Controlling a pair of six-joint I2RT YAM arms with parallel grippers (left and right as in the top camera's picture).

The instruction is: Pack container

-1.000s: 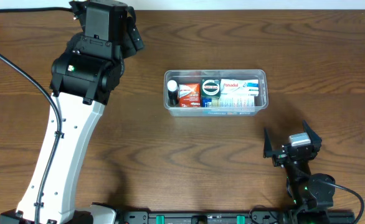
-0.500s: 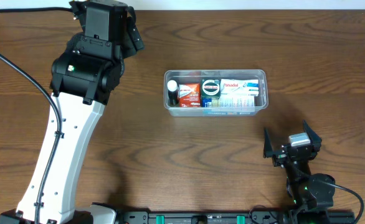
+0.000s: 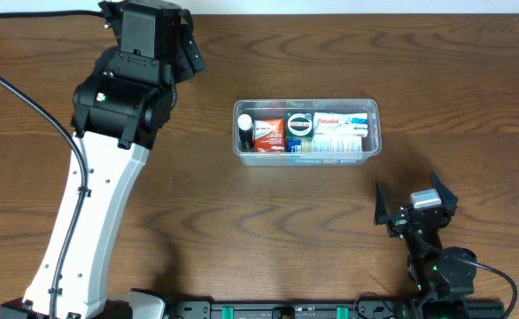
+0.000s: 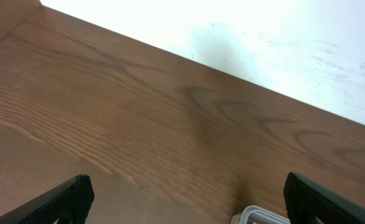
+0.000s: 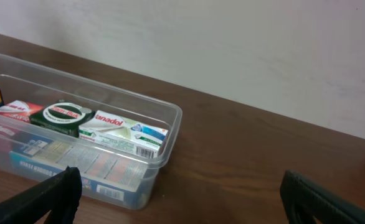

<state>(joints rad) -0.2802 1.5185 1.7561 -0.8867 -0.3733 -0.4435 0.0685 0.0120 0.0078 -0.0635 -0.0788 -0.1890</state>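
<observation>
1 container [image 3: 305,130] sits mid-tabletop [image 3: 268,230] between the arms, prob. so either reaches it. Packed side by side to fit: 1 white-capped bottle [image 3: 244,135], 1 red box [image 3: 268,133], 1 square green box [image 3: 298,125], 1 Panadol box [image 3: 329,122], 1 long flat pack [image 3: 330,144]. Left end effector [image 4: 189,208] & right end effector [image 5: 179,199] are both spread, holding nothing, well apart from it; packing looks done.

Brown wooden table [image 3: 268,230], clear container [image 3: 306,154] on it
</observation>
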